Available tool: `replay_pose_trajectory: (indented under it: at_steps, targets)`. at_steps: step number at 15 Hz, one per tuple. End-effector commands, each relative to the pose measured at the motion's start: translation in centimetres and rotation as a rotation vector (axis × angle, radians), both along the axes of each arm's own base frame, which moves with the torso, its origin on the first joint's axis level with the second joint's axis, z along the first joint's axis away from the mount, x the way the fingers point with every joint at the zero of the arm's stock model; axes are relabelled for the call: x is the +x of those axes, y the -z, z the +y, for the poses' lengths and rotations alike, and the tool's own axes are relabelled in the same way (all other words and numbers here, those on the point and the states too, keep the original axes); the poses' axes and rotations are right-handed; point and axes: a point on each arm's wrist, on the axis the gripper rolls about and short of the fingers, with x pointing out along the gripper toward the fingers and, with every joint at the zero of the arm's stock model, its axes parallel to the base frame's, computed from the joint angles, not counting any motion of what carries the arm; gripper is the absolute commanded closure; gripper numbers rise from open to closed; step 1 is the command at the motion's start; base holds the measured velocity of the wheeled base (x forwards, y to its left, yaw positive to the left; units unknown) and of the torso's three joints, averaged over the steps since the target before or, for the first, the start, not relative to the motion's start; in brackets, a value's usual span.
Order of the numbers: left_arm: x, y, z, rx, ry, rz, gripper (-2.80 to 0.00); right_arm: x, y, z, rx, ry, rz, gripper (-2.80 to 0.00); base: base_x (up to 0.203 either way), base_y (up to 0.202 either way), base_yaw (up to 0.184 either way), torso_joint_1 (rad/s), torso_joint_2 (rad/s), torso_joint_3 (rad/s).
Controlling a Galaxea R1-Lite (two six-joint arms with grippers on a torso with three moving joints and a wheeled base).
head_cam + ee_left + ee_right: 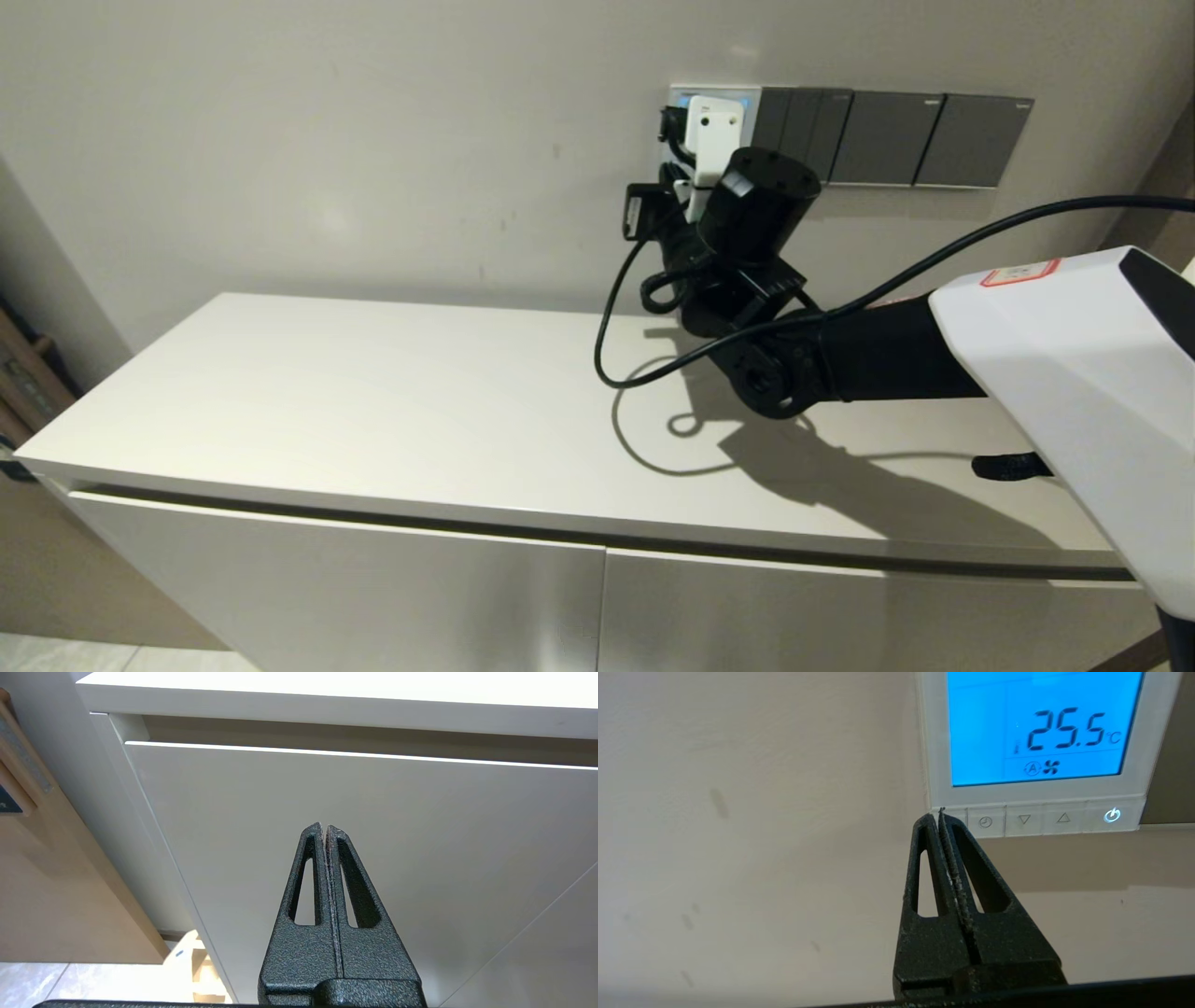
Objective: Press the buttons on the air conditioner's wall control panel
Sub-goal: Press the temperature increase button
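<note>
The air conditioner's wall control panel (1036, 742) sits on the wall above the white desk (373, 401), at the left end of a row of dark grey switch plates (896, 138); its screen (1041, 728) glows blue and reads 25.5 °C, with a fan symbol beneath the digits. The buttons (1045, 820) run along the panel's bottom edge: a clock, a down arrow, an up arrow and a lit power symbol at the far end from the tool. The right tool (941, 814) is raised to the wall on its outstretched arm, its fingers pressed flat together with nothing between them; the joined tips meet the panel's lower corner, at the end of the button row next to the clock button; whether they actually bear on a button there I cannot tell. A black cable (616, 327) loops from the arm above the desk top. The left tool (323, 830) hangs low before the desk's white front panel (373, 835), fingers likewise closed on nothing.
</note>
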Motion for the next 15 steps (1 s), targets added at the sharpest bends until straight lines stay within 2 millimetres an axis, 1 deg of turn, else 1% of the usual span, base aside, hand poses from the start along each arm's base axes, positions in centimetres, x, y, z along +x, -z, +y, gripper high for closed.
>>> replay_pose_trajectory:
  at_steps: [1, 7, 12, 15]
  targets:
    - [0.0, 0.0, 0.0, 0.000, 0.000, 0.002, 0.00, 0.2, 0.1, 0.0, 0.002, 0.006, -0.002, 0.00, 0.000, 0.000, 0.000, 0.000, 0.00, 0.000]
    - [0.0, 0.0, 0.0, 0.000, 0.000, 0.000, 0.00, 0.9, 0.7, 0.1, -0.010, 0.016, 0.004, 0.00, 0.000, 0.000, 0.000, 0.000, 0.00, 0.000]
    - [0.0, 0.0, 0.0, 0.000, 0.000, 0.001, 0.00, 1.2, 0.7, -0.2, -0.012, 0.023, 0.003, 0.00, 0.000, 0.000, 0.000, 0.000, 0.00, 0.000]
    - [0.0, 0.0, 0.0, 0.000, 0.000, 0.001, 0.00, 1.0, 0.6, -0.3, -0.009, 0.022, 0.001, 0.00, 0.000, 0.000, 0.000, 0.000, 0.00, 0.000]
